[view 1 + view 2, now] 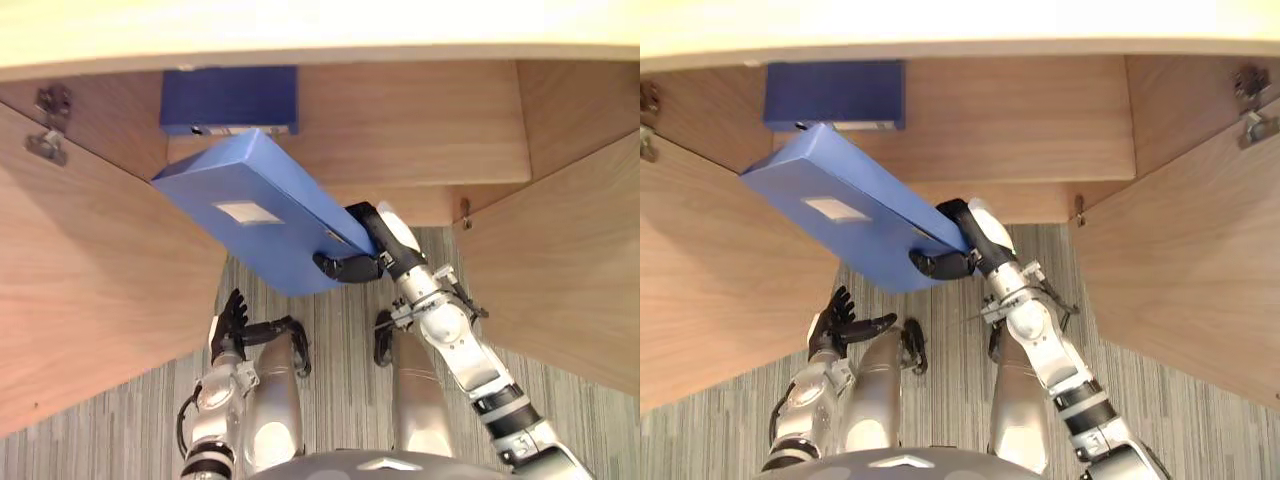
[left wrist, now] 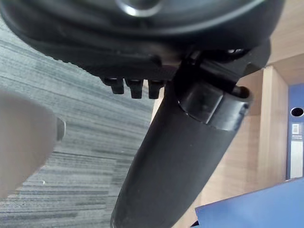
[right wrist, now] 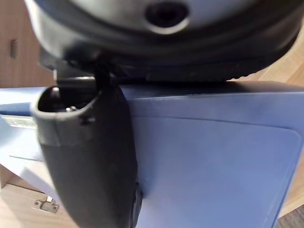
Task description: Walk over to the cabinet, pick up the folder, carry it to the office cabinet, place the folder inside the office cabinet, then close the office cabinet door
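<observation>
A light blue box folder (image 1: 250, 210) with a white label hangs tilted in front of the open office cabinet, its far end over the shelf edge. My right hand (image 1: 362, 250) is shut on its near corner, thumb across the face (image 3: 213, 156). A darker blue folder (image 1: 228, 98) stands further back on the wooden cabinet shelf (image 1: 420, 120). My left hand (image 1: 232, 322) hangs low by the left door, fingers spread and relaxed, holding nothing.
Both cabinet doors stand open: the left door (image 1: 90, 290) and the right door (image 1: 560, 270) flank the opening. A pale cabinet top (image 1: 320, 30) runs overhead. Grey striped carpet (image 1: 340, 370) lies below.
</observation>
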`<state>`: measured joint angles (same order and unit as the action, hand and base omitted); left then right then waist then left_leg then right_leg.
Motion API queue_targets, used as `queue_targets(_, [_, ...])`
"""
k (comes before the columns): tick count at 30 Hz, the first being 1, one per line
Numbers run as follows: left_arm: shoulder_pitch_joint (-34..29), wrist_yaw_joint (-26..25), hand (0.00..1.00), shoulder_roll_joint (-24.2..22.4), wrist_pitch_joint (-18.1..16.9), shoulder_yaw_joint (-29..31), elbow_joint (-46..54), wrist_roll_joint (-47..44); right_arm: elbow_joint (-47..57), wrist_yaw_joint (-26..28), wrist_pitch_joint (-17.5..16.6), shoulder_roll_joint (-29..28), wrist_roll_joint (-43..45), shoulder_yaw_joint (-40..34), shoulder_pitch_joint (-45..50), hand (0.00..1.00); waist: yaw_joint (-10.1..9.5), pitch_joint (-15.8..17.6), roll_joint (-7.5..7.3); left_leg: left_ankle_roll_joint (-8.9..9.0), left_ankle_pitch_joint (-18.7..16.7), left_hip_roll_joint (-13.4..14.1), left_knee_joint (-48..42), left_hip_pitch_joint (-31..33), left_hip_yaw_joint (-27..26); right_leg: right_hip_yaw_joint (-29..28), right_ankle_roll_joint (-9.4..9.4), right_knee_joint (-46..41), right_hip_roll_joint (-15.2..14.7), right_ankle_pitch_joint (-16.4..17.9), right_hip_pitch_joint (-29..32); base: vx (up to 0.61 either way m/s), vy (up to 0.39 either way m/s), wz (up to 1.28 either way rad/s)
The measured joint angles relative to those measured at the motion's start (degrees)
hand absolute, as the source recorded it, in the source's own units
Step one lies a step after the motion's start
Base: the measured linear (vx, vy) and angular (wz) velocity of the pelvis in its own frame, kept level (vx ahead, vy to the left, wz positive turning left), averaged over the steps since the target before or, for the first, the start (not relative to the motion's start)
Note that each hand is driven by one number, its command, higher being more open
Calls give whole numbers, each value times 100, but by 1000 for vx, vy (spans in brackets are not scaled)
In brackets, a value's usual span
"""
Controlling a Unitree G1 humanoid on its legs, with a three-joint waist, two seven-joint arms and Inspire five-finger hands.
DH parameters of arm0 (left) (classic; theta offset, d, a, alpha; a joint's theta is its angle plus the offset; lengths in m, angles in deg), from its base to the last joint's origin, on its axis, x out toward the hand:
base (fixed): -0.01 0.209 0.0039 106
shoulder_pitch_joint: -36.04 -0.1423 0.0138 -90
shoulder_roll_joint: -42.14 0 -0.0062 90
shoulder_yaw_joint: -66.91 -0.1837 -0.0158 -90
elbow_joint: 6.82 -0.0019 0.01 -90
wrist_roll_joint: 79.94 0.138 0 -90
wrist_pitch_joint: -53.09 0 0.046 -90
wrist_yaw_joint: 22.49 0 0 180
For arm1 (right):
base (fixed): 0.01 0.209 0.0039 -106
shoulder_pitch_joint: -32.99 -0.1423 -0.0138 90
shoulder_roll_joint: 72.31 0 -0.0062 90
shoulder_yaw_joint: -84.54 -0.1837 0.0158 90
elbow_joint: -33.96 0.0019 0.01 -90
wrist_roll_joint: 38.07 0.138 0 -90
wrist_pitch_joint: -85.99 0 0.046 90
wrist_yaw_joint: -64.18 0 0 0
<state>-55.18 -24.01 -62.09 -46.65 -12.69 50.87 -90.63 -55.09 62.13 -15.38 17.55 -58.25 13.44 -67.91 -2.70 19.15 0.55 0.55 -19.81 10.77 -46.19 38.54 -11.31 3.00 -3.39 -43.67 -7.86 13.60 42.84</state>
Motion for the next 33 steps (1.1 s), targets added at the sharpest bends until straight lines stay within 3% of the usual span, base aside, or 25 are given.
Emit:
queue_targets(2, [26,-20,100,-83,-1,0,224,-3,158,-1,9,0,48,-35,-44,0,-7,3,1,-4,-3,28,-110,206,35,20,6,-91,1,2,191,-51,4,2])
queue_targets(10, [279,-108,100,-305,-9,102,698,-261,636,-44,7,-356,1610,-484,-203,0,-75,62,71,-9,-14,93,-396,887,98,48,34,-333,-1,-1,831,-53,2,2])
queue_targets(14, [367,-175,100,-472,-10,219,865,-302,636,-59,6,-394,2104,-707,-201,0,-196,212,142,-8,-12,101,-444,1031,128,90,49,-360,-3,-11,934,-36,6,4])
queue_targets(17, [533,-238,100,-439,-10,241,1007,-386,645,-256,10,-589,3010,-1046,-382,0,-276,411,161,-7,3,90,-547,1203,243,129,64,-510,-25,-3,1057,-27,-3,11])
queue_targets(20, [443,-304,100,-451,38,244,1648,-453,656,-580,6,-917,3778,-1570,-826,0,-303,505,164,-3,7,97,-695,1530,286,141,76,-604,-33,4,1358,-55,6,5])
queue_targets(22, [82,-272,100,-450,106,224,2840,-508,676,-797,-110,-1123,4290,-1993,-1201,0,-292,695,165,-2,6,96,-846,1657,326,142,113,-809,-55,32,1474,-61,11,6])
queue_targets(25, [-266,-136,100,-424,15,271,3931,-519,673,-976,-145,-1131,4410,-2385,-1497,0,-338,744,201,29,-21,105,-1087,1937,402,154,143,-1077,-75,101,1742,-85,-14,8])
queue_targets(33, [-263,13,100,-423,47,256,4143,-736,63,-1041,-106,-1024,5320,-2394,-2224,0,-364,788,270,79,-100,224,-1770,2681,642,203,203,-1696,-16,202,2411,-107,2,0])
